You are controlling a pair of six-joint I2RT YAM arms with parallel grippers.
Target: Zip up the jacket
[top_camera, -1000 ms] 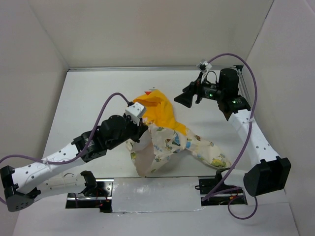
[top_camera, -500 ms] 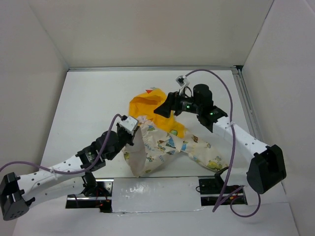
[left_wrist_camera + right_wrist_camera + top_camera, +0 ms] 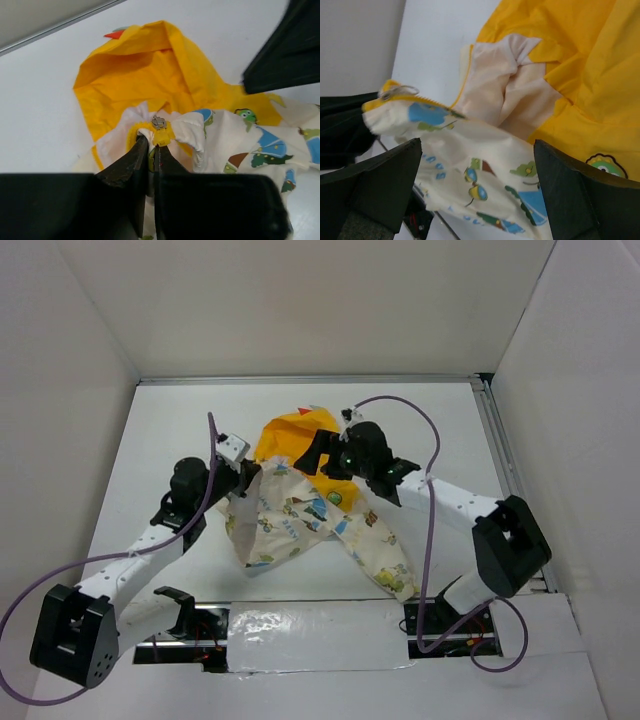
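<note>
The jacket (image 3: pixel 300 525) lies crumpled mid-table, cream animal-print fabric with its yellow hood (image 3: pixel 288 437) toward the back. My left gripper (image 3: pixel 250 480) is shut on the jacket's yellow zipper edge at the garment's left side. In the left wrist view the gripper (image 3: pixel 154 146) pinches the yellow tape just below the metal zipper slider (image 3: pixel 159 122). My right gripper (image 3: pixel 312 454) is open and hovers over the jacket beside the hood. In the right wrist view its gripper (image 3: pixel 480 192) is spread wide above the printed fabric (image 3: pixel 485 170). The zipper slider (image 3: pixel 399 92) shows at left there.
White walls close in the table (image 3: pixel 170 430) on the left, back and right. A metal rail (image 3: pixel 500 455) runs along the right edge. The arm bases and a taped strip (image 3: pixel 310 635) lie along the near edge. A jacket sleeve (image 3: pixel 385 560) trails toward the front right.
My left gripper has swung left and back, pulling the jacket's edge with it. My right gripper has moved left from the back right to above the jacket by the hood.
</note>
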